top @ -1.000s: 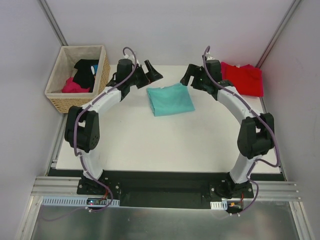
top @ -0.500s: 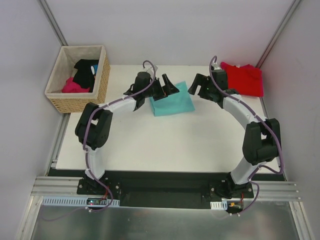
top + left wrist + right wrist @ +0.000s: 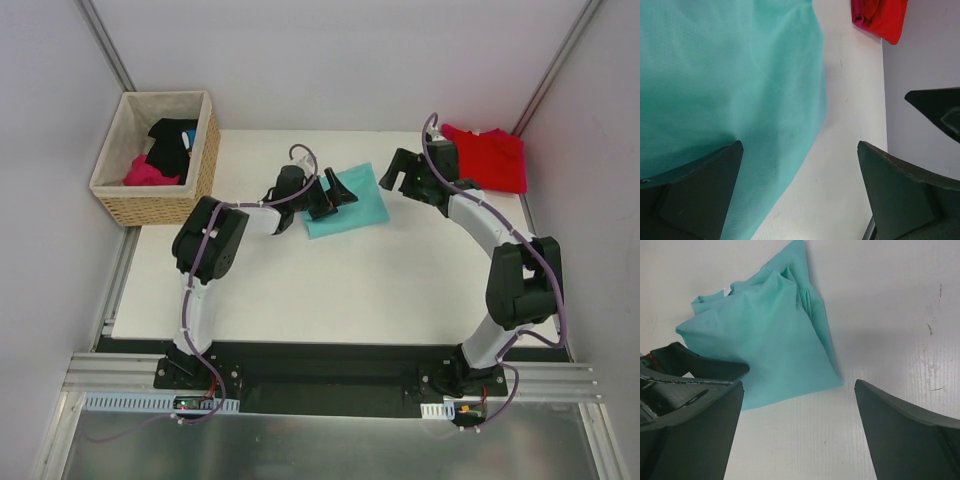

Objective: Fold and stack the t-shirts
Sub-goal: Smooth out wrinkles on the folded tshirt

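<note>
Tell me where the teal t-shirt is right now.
In the top view the folded teal t-shirt lies at the far middle of the table, below the open left gripper; the red t-shirt sits apart in the far right corner.

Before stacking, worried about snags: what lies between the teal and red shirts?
Only bare white table between the teal shirt and the red shirt, per the left wrist view; overhead, the open right gripper hangs above it.

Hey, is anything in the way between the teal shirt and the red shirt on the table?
Only the right gripper, fingers open, and its wrist: they sit over the bare table between the teal shirt and the red shirt. No loose object shows on that strip.
</note>
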You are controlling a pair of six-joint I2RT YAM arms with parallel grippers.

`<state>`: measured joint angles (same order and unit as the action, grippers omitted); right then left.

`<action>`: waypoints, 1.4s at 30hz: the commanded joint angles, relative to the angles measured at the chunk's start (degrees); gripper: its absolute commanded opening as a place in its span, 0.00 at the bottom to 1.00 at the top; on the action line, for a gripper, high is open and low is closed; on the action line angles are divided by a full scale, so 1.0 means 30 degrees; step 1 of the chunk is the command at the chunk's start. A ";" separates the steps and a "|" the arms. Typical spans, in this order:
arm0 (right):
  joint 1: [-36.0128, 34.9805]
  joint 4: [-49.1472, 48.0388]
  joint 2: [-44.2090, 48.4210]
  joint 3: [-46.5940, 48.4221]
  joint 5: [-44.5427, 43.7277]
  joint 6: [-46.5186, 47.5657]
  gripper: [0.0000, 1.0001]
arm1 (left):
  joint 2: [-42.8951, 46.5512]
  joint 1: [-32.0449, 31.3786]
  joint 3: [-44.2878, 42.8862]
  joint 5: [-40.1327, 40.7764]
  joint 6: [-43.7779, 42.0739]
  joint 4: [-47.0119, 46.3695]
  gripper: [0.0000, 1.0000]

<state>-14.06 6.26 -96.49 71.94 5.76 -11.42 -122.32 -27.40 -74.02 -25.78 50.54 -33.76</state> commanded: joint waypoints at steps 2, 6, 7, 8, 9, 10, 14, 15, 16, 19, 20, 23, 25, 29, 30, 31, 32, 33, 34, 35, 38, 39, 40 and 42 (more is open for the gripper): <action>0.0177 -0.0271 0.0551 -0.0249 0.0365 -0.0324 0.98 | 0.0489 -0.0329 0.2784 -0.0635 0.0847 -0.3072 0.99; 0.0147 -0.0183 0.1310 -0.1010 0.0570 -0.0500 0.98 | 0.1629 -0.0973 0.5911 -0.0578 0.0876 -0.3889 0.99; 0.0147 -0.0154 0.1516 -0.1244 0.0512 -0.0529 0.98 | 0.1836 -0.1091 0.6532 -0.0519 0.0935 -0.4097 0.99; 0.0089 -0.0125 0.1779 -0.1478 0.0425 -0.0558 0.98 | 0.2245 -0.1353 0.7785 -0.0460 0.1109 -0.4389 0.99; 0.0089 -0.0095 0.2304 -0.1887 0.0453 -0.0529 0.98 | 0.2452 -0.1472 0.8378 -0.0430 0.1169 -0.4740 0.99; 0.0031 0.0079 0.2541 -0.2065 0.0395 -0.0529 0.98 | 0.2628 -0.1618 0.8906 -0.0372 0.1170 -0.5033 0.99; -0.0496 0.0548 0.4122 -0.3236 0.0103 -0.0500 0.98 | 0.3885 -0.2584 1.1890 -0.0225 0.1432 -0.5943 0.99; -0.0613 0.0723 0.4908 -0.3761 -0.0101 -0.0500 0.98 | 0.4208 -0.3079 1.2363 -0.0167 0.1520 -0.6148 0.99; -0.0962 0.0841 0.5322 -0.4085 -0.0248 -0.0558 0.98 | 0.4531 -0.3345 1.2832 0.0095 0.1550 -0.6237 0.99; -0.1811 0.1483 0.6814 -0.4992 -0.0863 -0.0588 0.98 | 0.6141 -0.4342 1.4503 0.0507 0.1784 -0.6413 0.99; -0.2048 0.1690 0.7169 -0.5083 -0.1097 -0.0588 0.98 | 0.7073 -0.4634 1.5203 0.0798 0.1814 -0.6355 0.99; -0.2781 0.2890 0.8254 -0.5318 -0.1509 -0.0617 0.97 | 0.9152 -0.5368 1.5998 0.1238 0.1931 -0.5511 0.99; -0.3510 0.3681 0.8781 -0.5290 -0.1801 -0.0646 0.98 | 1.0241 -0.5632 1.6001 0.1240 0.1728 -0.4777 0.99; -0.4451 0.5526 0.9544 -0.4472 -0.1803 -0.1055 0.97 | 1.3809 -0.5692 1.4397 0.1502 0.0616 -0.1412 0.99; -0.4597 0.6110 0.9603 -0.4411 -0.1803 -0.1057 0.97 | 1.4372 -0.5692 1.3897 0.1939 0.0323 0.0627 0.99; -0.5034 0.6319 0.9720 -0.4410 -0.1803 -0.1289 0.97 | 1.4900 -0.5721 1.3399 0.2262 -0.0318 0.1691 0.99; -0.5270 0.6437 0.9866 -0.4497 -0.1803 -0.1349 0.97 | 1.5775 -0.5692 1.2378 0.2555 -0.0789 0.2775 0.99; -0.5476 0.6438 1.0158 -0.4817 -0.1687 -0.1408 0.97 | 1.6161 -0.5692 1.2049 0.2848 -0.1141 0.3511 0.99; -0.5826 0.6409 1.0306 -0.5024 -0.1685 -0.1640 0.97 | 1.6484 -0.5692 1.1756 0.3576 -0.1551 0.4794 0.99; -0.5974 0.6293 1.0452 -0.5287 -0.1569 -0.1990 0.97 | 1.6980 -0.5692 1.1202 0.3816 -0.1874 0.5358 0.99; -0.6502 0.5999 1.0483 -0.5962 -0.1305 -0.2432 0.97 | 1.7307 -0.5634 1.0787 0.4666 -0.2433 0.6710 0.99; -0.6619 0.5970 1.0367 -0.6021 -0.1363 -0.2433 0.97 | 1.7336 -0.5575 1.0844 0.4871 -0.2405 0.6857 0.99; -0.6881 0.5911 1.0105 -0.6167 -0.1421 -0.2491 0.97 | 1.7279 -0.5603 1.0961 0.4960 -0.2463 0.6800 0.99; -0.7059 0.5620 0.9723 -0.6227 -0.1218 -0.2667 0.97 | 1.6986 -0.5458 1.1283 0.4990 -0.2347 0.6654 0.99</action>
<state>-33.98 23.44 -66.30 54.04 1.80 -17.10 -70.30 -44.23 -41.01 -13.89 46.06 -20.03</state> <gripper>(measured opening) 0.975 0.992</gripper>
